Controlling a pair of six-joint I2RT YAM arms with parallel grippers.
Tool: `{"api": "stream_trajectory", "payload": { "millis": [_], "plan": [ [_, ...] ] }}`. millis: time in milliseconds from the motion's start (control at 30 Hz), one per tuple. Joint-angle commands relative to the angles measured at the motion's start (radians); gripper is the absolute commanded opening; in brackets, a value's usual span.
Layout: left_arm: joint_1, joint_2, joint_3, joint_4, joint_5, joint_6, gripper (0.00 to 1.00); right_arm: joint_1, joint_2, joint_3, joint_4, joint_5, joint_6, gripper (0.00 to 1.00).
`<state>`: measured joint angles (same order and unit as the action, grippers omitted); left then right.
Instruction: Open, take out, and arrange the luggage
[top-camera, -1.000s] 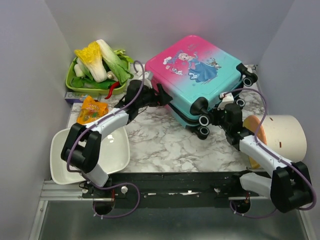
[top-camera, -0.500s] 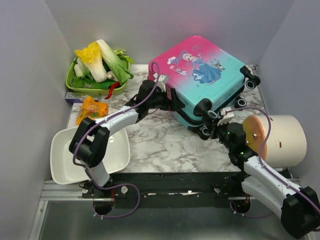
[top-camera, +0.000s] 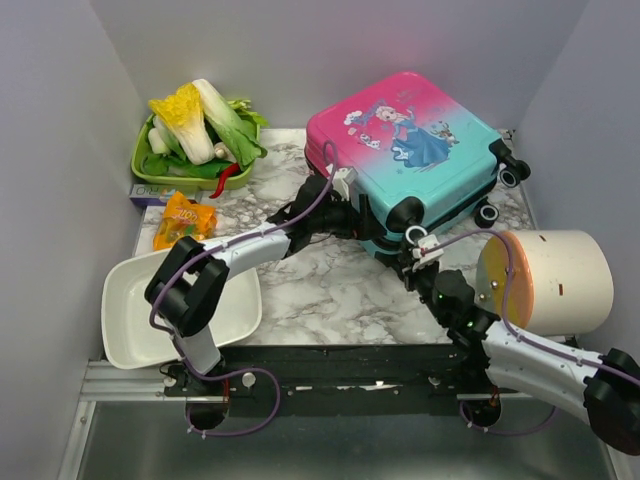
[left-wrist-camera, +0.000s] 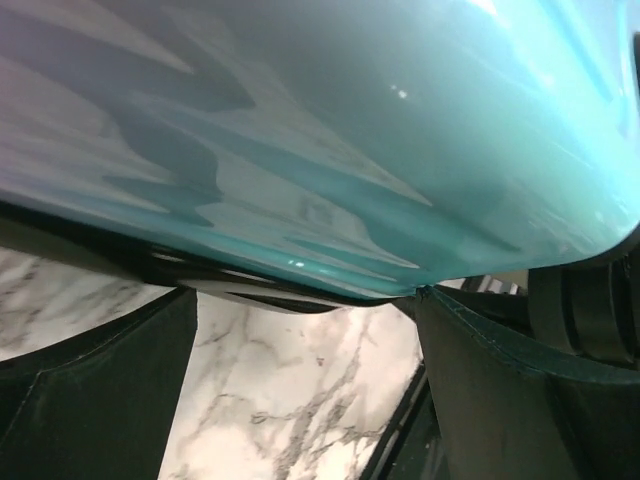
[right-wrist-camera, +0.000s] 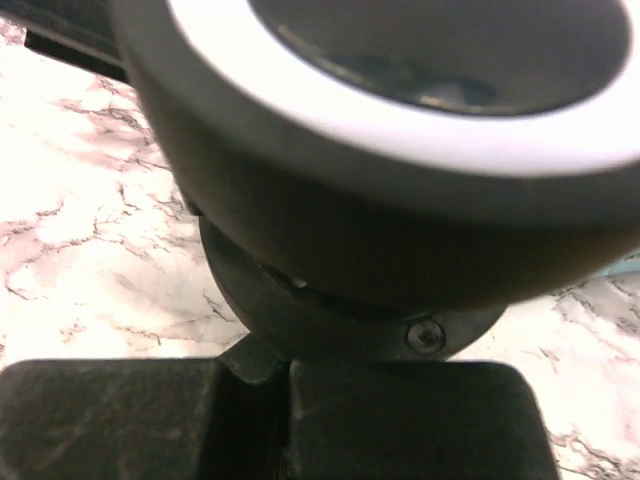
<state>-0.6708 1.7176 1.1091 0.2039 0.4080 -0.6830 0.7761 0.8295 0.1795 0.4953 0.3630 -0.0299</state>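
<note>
The luggage (top-camera: 410, 145) lies flat at the back right of the marble table (top-camera: 330, 285), pink at the far end and teal at the near end, princess print up, black wheels toward the right. It is closed. My left gripper (top-camera: 345, 215) sits at its near-left edge. In the left wrist view the teal shell (left-wrist-camera: 330, 130) hangs over my left gripper (left-wrist-camera: 305, 297), whose fingers (left-wrist-camera: 90, 385) stand wide apart with only marble between them. My right gripper (top-camera: 413, 256) is at the near corner wheel (right-wrist-camera: 400, 150). There my right gripper (right-wrist-camera: 288, 372) is shut, pressed up under the wheel mount.
A cream cylindrical container (top-camera: 555, 280) lies on its side at the right, orange lid facing left, beside my right arm. A white basin (top-camera: 150, 320) overhangs the front left. An orange snack bag (top-camera: 185, 218) and a green tray of vegetables (top-camera: 195, 135) sit back left. Walls close in on three sides.
The luggage has swung round, its wheel end going right and slightly toward the front. My left gripper followed it rightward along the near edge. My right arm pulled toward the front.
</note>
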Motion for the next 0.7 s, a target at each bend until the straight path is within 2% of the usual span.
{"api": "stream_trajectory", "payload": {
  "millis": [0, 200, 400, 600, 667],
  "plan": [
    [-0.05, 0.042, 0.002, 0.233, -0.166, -0.095, 0.95, 0.086, -0.003, 0.073, 0.171, -0.174, -0.061, 0.01],
    [-0.056, 0.033, -0.018, 0.27, -0.176, -0.13, 0.95, 0.123, 0.167, 0.15, 0.221, -0.141, -0.091, 0.01],
    [-0.064, 0.03, -0.008, 0.238, -0.215, -0.121, 0.95, 0.265, 0.333, 0.304, 0.291, 0.01, -0.247, 0.01],
    [-0.062, -0.032, -0.06, 0.201, -0.238, -0.056, 0.96, 0.279, 0.384, 0.406, 0.207, -0.032, -0.26, 0.01],
    [-0.061, -0.101, -0.106, 0.137, -0.32, -0.033, 0.96, 0.278, 0.427, 0.414, 0.219, 0.008, -0.252, 0.01]
  ]
}}
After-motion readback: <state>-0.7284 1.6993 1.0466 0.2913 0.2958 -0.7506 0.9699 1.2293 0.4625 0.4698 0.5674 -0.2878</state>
